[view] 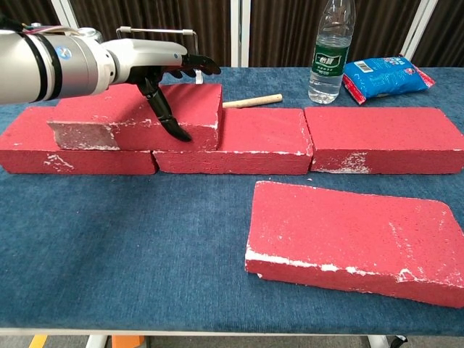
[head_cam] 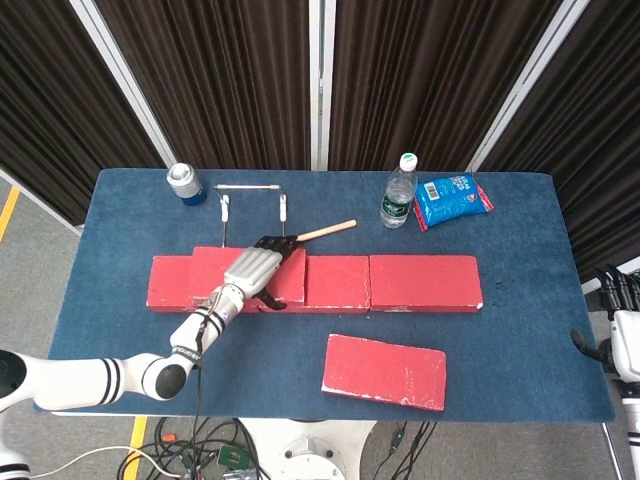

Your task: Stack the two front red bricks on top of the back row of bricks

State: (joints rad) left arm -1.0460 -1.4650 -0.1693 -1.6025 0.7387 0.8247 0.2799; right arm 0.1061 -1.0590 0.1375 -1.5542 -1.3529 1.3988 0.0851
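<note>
Red brick number one (view: 138, 116) sits on the back row (view: 232, 141), straddling the seam between the left and middle bricks. Your left hand (view: 163, 69) is draped over it, fingers reaching across the far edge, thumb down the near face. It reads as spread open rather than holding the brick, though how firmly it presses you cannot tell.

Step in hand, by my judgement: finishing the first placement. One brick stacked, one to go. The second front brick (view: 355, 235) lies flat on the blue table (view: 130, 268), near the front edge, right of centre, slightly skewed, well apart from the row.

Next move calls for lifting your left hand clear without dragging the brick, then going for the second one.

The chest view shows the height step and the thumb on the near face. The head view flattens this, but it alone shows your right hand (head_cam: 622, 335) parked off the table's right edge, holding nothing; its fingers are too small to judge.
</note>
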